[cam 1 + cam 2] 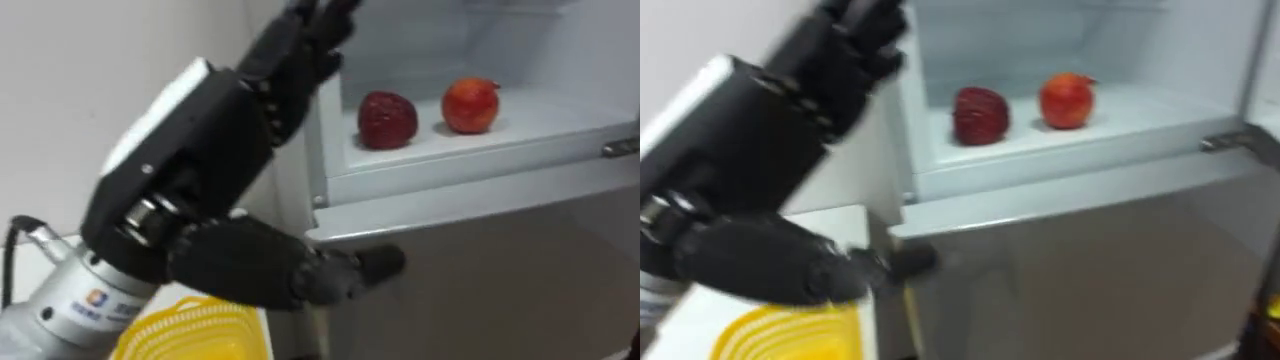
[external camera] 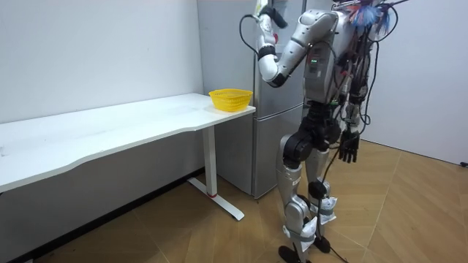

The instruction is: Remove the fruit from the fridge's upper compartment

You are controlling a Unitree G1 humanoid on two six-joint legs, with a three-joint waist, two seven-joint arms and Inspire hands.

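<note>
The left hand (image 1: 200, 170) is held nearest the camera, fingers straightened and thumb spread, with nothing grasped. Below it, a yellow basket (image 1: 190, 330) is set on the white table (image 2: 110, 131) beside the fridge (image 1: 450, 190). The hand is raised before the open upper compartment's left wall. Farther in, a dark red fruit (image 1: 387, 120) and an orange-red fruit (image 1: 470, 105) are seen apart on the shelf, unobstructed. The right hand (image 2: 349, 149) is hung at the robot's side, fingers relaxed.

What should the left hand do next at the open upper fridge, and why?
Probably swing the left hand rightward over the shelf toward the dark red fruit, the nearer one; the hand is open at the left edge of the fridge, holding nothing.
</note>
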